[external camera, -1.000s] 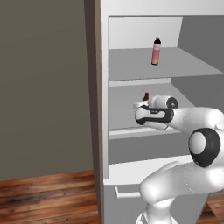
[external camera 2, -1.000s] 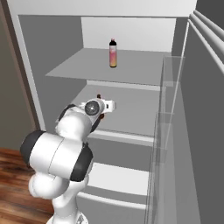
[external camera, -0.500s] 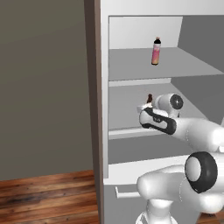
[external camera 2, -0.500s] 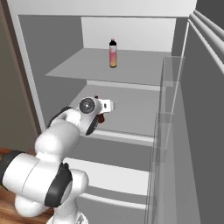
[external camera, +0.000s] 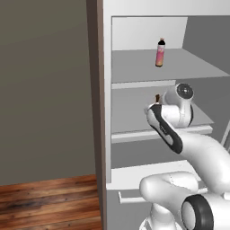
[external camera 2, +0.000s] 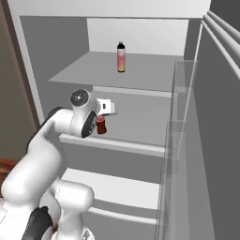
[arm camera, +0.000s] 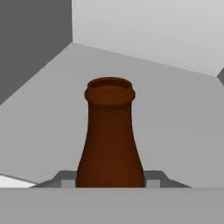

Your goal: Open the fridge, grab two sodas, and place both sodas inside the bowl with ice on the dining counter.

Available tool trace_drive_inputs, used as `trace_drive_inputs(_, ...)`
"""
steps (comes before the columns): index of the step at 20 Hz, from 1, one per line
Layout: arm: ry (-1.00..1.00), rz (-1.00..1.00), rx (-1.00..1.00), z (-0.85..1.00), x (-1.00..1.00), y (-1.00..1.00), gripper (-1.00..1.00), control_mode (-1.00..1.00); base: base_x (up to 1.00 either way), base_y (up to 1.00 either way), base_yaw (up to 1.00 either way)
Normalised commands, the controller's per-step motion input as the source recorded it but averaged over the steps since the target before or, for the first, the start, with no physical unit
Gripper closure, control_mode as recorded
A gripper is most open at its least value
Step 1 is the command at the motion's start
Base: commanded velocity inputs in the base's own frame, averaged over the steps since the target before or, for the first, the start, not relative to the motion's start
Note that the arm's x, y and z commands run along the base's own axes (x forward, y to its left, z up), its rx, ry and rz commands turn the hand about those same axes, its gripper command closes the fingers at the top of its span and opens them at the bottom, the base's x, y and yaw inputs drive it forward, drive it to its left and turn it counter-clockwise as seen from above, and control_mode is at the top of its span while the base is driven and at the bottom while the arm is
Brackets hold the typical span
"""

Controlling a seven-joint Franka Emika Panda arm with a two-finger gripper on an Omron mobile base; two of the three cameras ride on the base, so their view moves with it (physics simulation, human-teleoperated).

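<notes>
Right base view presents the fridge (external camera 2: 56,42) with its door swung open at the right edge and grey inner shelves exposed. Left base view presents the same fridge (external camera: 134,31) beside a dark wall and a strip of wood floor (external camera: 49,202).

The white arm reaches into the middle shelf (external camera 2: 136,122). At its end, the gripper (external camera 2: 101,125) sits just above that shelf surface.

The cola bottle (arm camera: 110,135) stands between the jaws, upright relative to the hand. Hand view shows its dark brown neck and open rim centred ahead of the hand, with the fingers (arm camera: 153,179) pressed against both sides of its lower body. The jaws are pinching the bottle. In the right base view the bottle's red-labelled body (external camera 2: 101,125) projects just below the hand.

The pink bottle (external camera 2: 121,57) with black cap stands upright on the shelf above the jaws, well apart from them, toward the rear wall. Left base view confirms this position (external camera: 160,53).
</notes>
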Motion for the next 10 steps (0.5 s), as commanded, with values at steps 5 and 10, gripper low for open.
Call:
trace_drive_inputs(5,0.00,0.00,0.00,0.03,-1.00,-0.05,1.00,-1.00,0.00,0.00,0.00)
trace_drive_inputs(10,0.01,0.00,-0.01,0.50,-0.90,0.00,1.00,-1.00,0.00,0.00,0.00)
